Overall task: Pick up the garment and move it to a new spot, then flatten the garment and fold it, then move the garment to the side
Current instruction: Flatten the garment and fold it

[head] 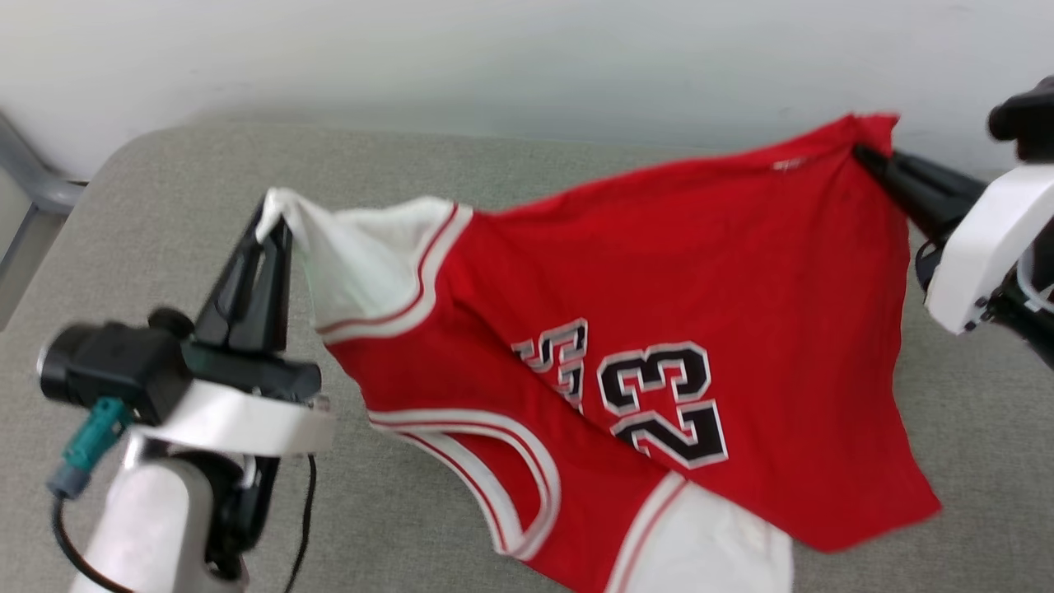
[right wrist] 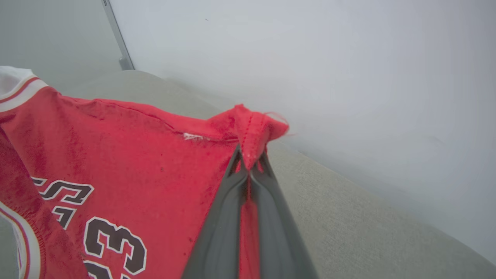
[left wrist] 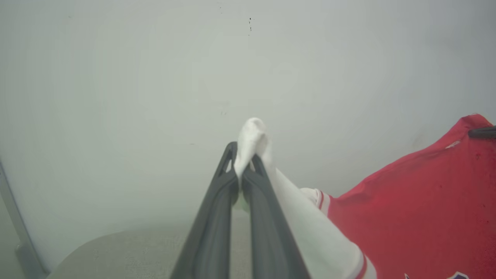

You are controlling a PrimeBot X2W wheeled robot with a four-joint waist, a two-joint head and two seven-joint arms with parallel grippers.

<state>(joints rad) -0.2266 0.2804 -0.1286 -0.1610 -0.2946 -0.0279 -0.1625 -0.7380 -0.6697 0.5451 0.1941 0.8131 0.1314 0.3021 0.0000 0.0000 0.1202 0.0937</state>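
The garment (head: 659, 272), a red jersey with white sleeve panels, striped trim and a black "23", hangs stretched between my two grippers above a grey cushioned surface (head: 165, 181). My left gripper (head: 276, 222) is shut on the tip of a white sleeve panel (left wrist: 252, 135). Far right, my right gripper (head: 865, 155) is shut on a red corner of the garment (right wrist: 252, 131). The lower part of the jersey sags toward the surface, with the other white panel (head: 708, 543) at the bottom edge of the head view.
A pale wall (head: 527, 58) runs behind the grey surface. A grey metal frame leg (head: 33, 181) stands at the far left. Bare grey cushion lies at the left (head: 123, 247) and right (head: 988, 428) of the jersey.
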